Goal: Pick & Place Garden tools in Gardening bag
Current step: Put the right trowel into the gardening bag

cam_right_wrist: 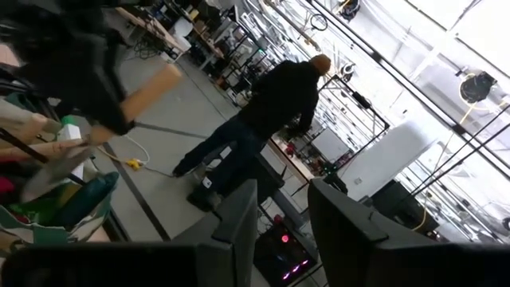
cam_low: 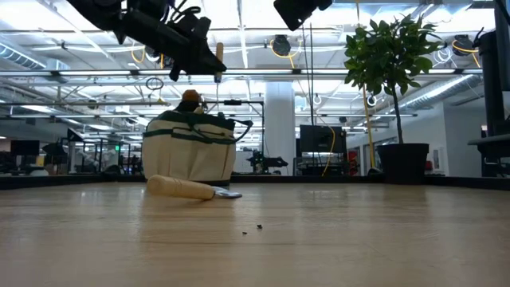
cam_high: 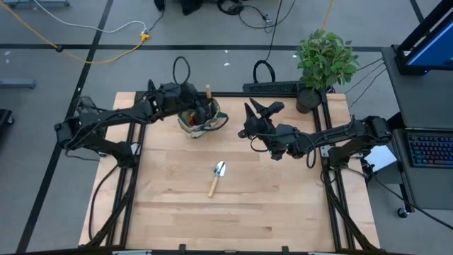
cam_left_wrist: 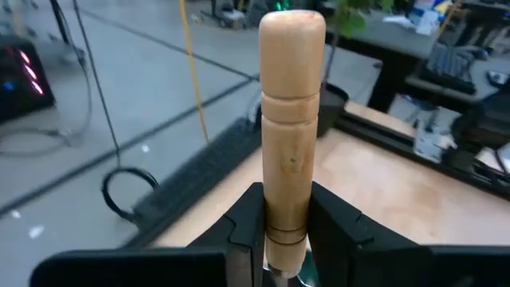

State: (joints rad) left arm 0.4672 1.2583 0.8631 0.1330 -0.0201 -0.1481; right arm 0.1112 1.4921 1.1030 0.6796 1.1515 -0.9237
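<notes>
i see grey floor [cam_high: 71,78] crossed by cables around my wooden tabletop [cam_high: 233,212], ceiling lights [cam_low: 279,44] overhead, a person [cam_right_wrist: 263,112] standing beyond.

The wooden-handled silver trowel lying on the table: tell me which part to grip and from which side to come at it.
Grip the wooden-handled silver trowel at the middle of its round handle, coming straight down from above. It lies flat and alone on the light wooden table, blade toward the beige fabric gardening bag, so the fingers can likely straddle the handle crosswise. The open right gripper is free; the left gripper holds another wooden tool handle.
</notes>
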